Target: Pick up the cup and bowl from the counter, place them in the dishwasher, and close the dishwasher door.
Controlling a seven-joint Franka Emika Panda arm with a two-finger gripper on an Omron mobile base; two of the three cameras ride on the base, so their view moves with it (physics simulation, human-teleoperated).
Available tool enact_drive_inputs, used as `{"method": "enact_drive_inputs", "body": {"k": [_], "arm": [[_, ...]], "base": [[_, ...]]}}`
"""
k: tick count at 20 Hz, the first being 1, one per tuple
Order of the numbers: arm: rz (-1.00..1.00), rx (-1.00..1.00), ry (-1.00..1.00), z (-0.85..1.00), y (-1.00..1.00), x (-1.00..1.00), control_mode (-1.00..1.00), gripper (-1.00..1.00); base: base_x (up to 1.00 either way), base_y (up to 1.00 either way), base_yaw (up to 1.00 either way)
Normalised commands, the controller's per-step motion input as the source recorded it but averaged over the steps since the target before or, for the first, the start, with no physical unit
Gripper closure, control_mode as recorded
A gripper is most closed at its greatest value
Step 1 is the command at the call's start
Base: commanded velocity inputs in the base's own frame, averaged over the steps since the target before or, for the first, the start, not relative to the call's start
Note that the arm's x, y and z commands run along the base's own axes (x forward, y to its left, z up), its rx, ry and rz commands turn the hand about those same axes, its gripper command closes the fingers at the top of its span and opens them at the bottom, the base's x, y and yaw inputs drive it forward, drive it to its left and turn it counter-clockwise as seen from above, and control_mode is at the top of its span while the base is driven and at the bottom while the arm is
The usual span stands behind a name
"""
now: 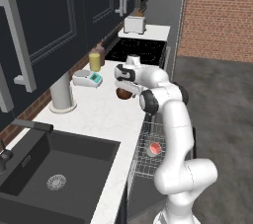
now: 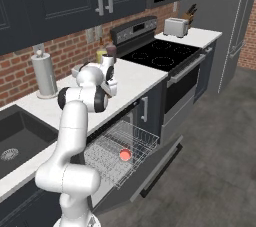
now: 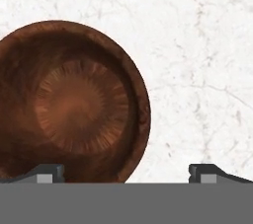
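Note:
The dark reddish-brown bowl (image 3: 69, 102) sits upright on the white counter (image 3: 197, 45), near its front edge (image 1: 123, 94). My gripper (image 3: 127, 172) hangs open just above it, pointing down (image 1: 126, 88). One fingertip (image 3: 49, 171) is over the bowl's inside and the other (image 3: 205, 171) over bare counter, so the bowl's right rim lies between them. Nothing is held. The cup (image 1: 155, 148) with its salmon-red inside rests in the pulled-out wire rack (image 2: 142, 138) of the dishwasher (image 2: 107, 163). The dishwasher door (image 2: 155, 168) hangs open and down.
A grey scale (image 1: 88, 78), a yellow jar (image 1: 94, 61) and a paper towel roll (image 1: 62, 92) stand along the back wall. The dark sink (image 1: 54, 168) lies to the left, with the black cooktop (image 1: 136, 49) and a toaster (image 1: 134, 24) further along.

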Motion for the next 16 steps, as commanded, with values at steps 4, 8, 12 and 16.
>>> {"method": "enact_drive_inputs", "body": {"k": [4,8,12,16], "arm": [[-0.08,0.05,0.00,0.00,-0.09,0.06,-1.00,-1.00],[-0.07,0.05,0.00,0.04,-0.12,0.07,-1.00,-1.00],[-0.07,0.04,0.00,0.01,-0.16,0.11,-1.00,-1.00],[-0.08,0.00,0.00,-0.12,0.00,0.33,-1.00,-1.00]], "base": [[0.00,0.00,0.00],[0.00,0.00,0.00],[0.00,0.00,0.00],[0.00,0.00,0.00]]}}
